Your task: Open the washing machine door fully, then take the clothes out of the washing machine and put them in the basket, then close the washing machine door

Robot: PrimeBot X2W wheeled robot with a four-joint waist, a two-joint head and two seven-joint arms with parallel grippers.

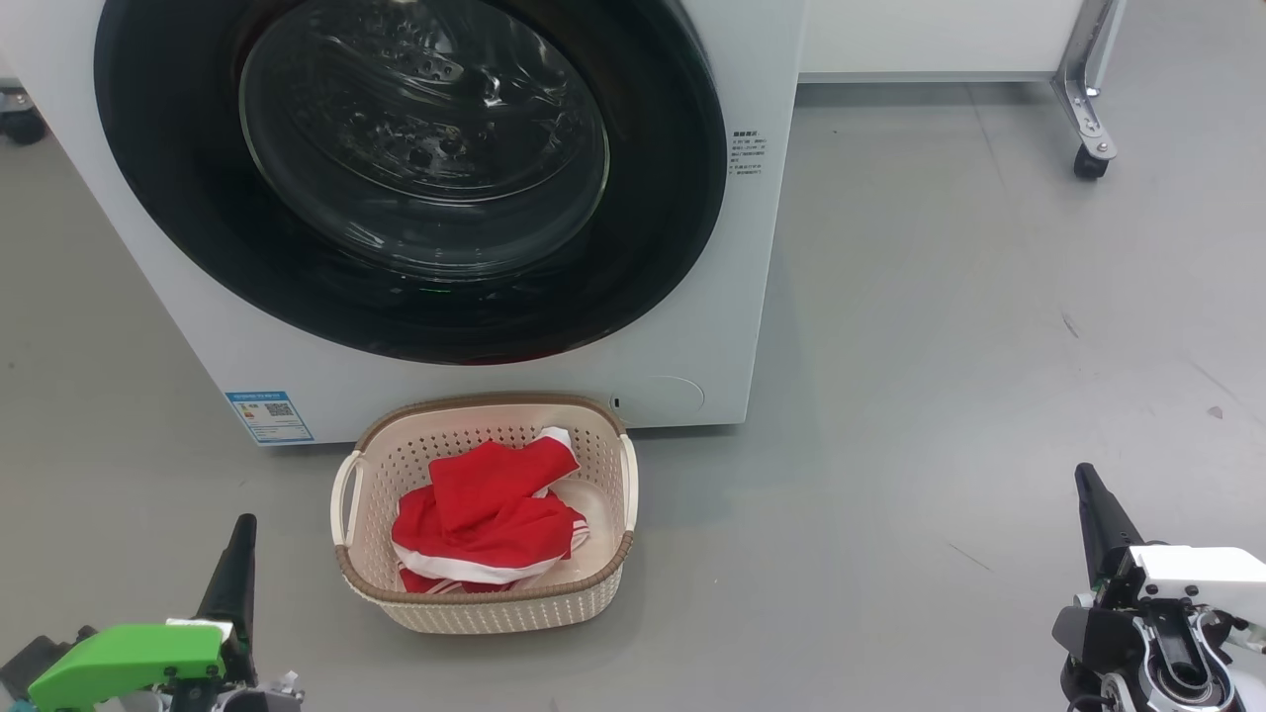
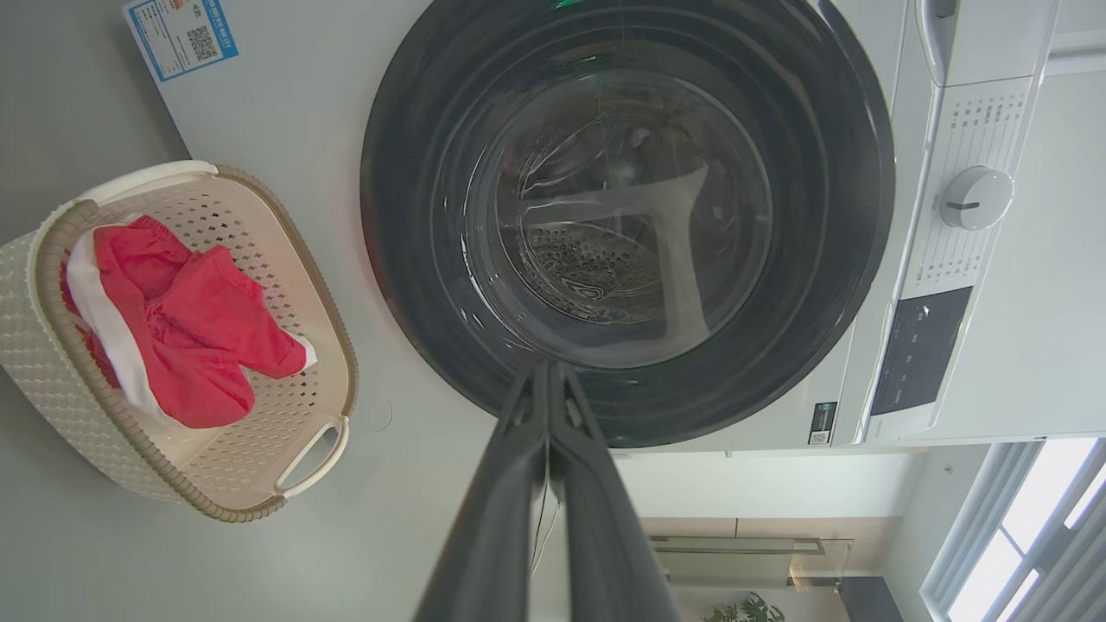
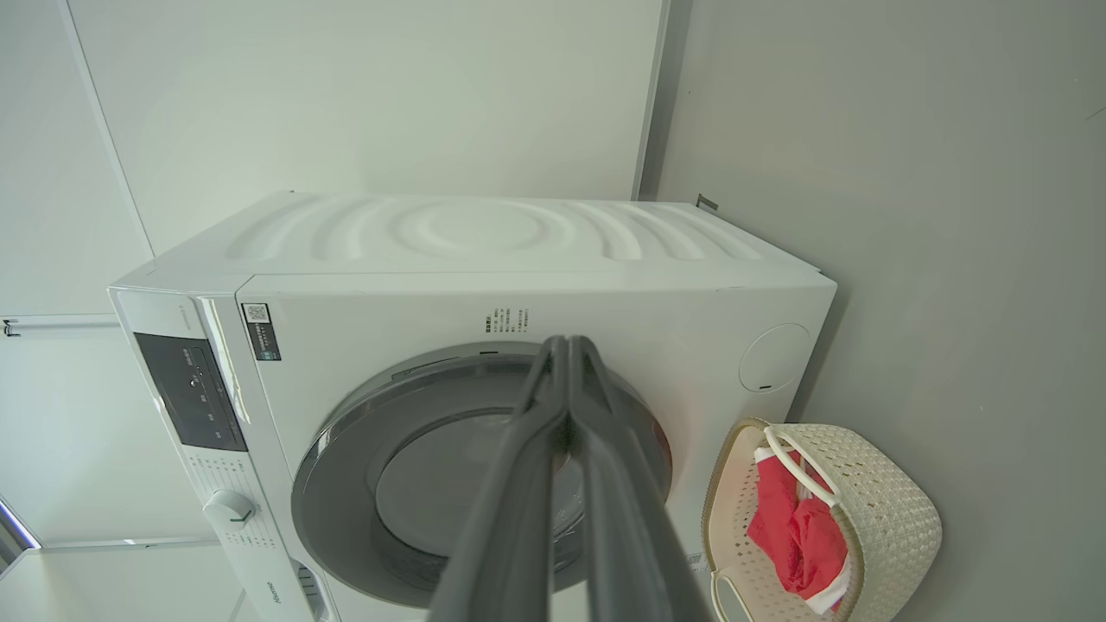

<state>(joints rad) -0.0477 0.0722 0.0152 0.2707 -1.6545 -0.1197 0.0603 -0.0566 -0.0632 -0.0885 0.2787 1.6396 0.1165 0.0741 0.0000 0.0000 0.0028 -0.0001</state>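
- We note the washing machine door [image 1: 415, 168] shut flat on the washing machine [image 1: 712, 356]; it bars the way into the drum.
- The basket [image 1: 495, 613] stands on the floor just before the machine, under the door, open from above.
- The clothes [image 1: 490, 519] take up its middle; the inner walls are bare.
- Grey floor [image 1: 940, 396] right of the basket lies open; a castered frame leg [image 1: 1086, 109] stands well off behind.

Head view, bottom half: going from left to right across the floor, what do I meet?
left gripper → basket with the red clothes in it → right gripper
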